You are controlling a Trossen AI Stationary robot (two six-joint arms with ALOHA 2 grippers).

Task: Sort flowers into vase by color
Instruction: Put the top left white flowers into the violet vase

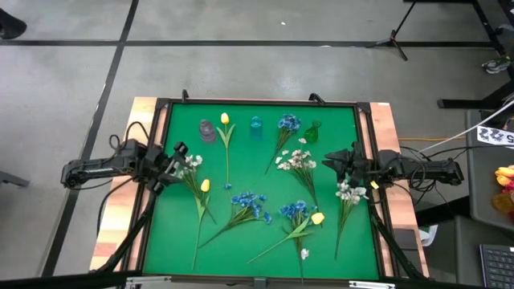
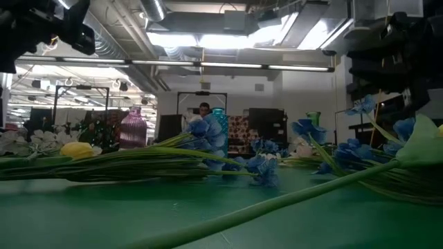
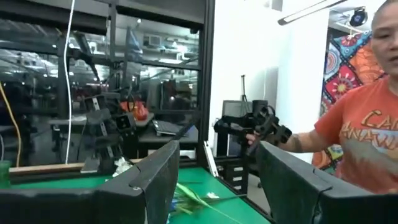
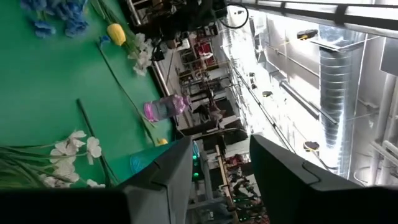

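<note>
A person's orange shirt (image 3: 367, 134) in the left wrist view carries pale lettering, cut off and unreadable. The left gripper (image 3: 214, 180) hangs at the green mat's (image 1: 333, 241) left edge, jaws spread wide and empty; the right gripper (image 4: 219, 163) waits at the right edge, likewise parted and holding nothing. The flowers (image 1: 249, 205) (white, blue and yellow stems) lie scattered across the mat, near the purple vase (image 1: 207, 130), blue vase (image 1: 256, 125) and green vase (image 1: 312, 132) at its far side.
</note>
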